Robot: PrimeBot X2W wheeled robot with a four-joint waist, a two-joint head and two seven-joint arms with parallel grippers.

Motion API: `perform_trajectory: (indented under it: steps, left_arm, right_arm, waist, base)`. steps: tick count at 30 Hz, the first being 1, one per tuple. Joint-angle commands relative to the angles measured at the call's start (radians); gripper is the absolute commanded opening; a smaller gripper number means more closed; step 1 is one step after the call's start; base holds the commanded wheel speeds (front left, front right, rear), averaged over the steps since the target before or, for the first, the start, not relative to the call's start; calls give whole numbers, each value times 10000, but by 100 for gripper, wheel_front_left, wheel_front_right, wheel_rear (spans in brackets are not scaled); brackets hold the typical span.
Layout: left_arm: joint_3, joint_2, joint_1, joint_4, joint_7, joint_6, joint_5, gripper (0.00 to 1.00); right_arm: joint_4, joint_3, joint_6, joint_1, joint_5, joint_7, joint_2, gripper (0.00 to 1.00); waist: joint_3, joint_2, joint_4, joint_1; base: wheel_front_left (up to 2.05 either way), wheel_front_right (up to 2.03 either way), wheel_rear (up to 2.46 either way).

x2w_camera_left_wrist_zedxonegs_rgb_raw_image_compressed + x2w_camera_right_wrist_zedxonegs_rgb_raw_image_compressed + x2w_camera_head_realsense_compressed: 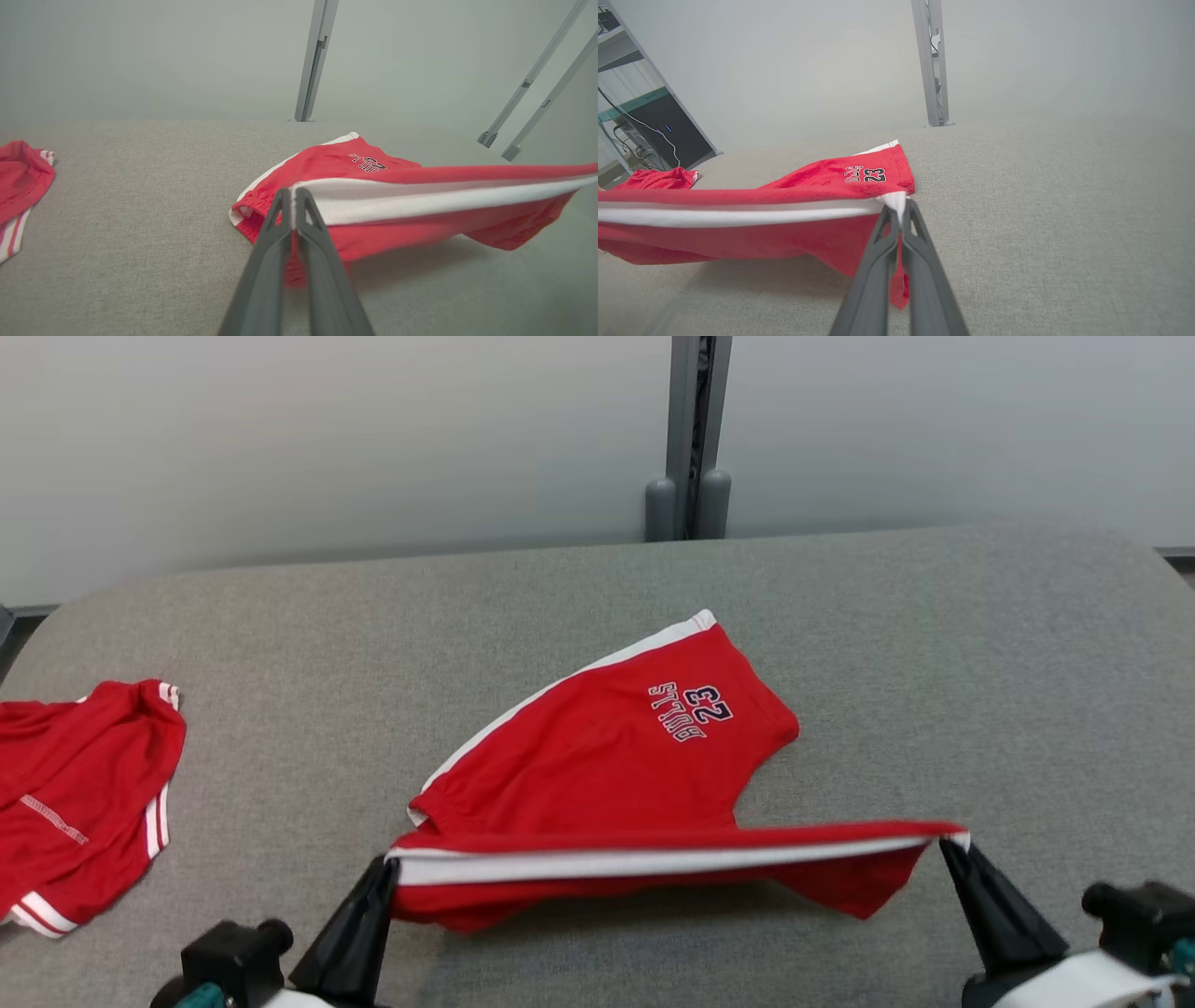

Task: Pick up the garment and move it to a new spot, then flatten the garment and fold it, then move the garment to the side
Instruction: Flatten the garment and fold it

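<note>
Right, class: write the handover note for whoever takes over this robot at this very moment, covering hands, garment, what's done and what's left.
Left hand: shut on the near-left corner of the red shorts.
Right hand: shut on the near-right corner.
Shorts: white-striped edge stretched between both hands, lifted; the printed leg lies on the grey surface. Another red garment lies far left.
Done: shorts grasped. Left: probably flattening, folding, moving aside.
</note>
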Motion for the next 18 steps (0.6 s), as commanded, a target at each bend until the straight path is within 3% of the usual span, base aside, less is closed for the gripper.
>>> perform_trajectory:
  steps: [1,10,18]
  left_arm:
    - [127,178,-454,45,29,-80,-28,0]
    - [-99,129,-3324,738,2,-722,13,0]
    - [-611,-266,-4722,1614,-309,-1044,-15,0]
  right_arm:
    - [200,-64,-6,-598,-12,-180,-190,0]
    - [2154,602,-3,-4867,155,-844,-866,0]
    - [4649,1848,-2,-8144,438,-1204,-1658,0]
  waist:
    - [628,-1,163,0]
    - [3184,-1,747,0]
    - [4205,-1,1352,0]
  base:
    - [0,0,0]
    - [0,0,0]
    - [0,0,0]
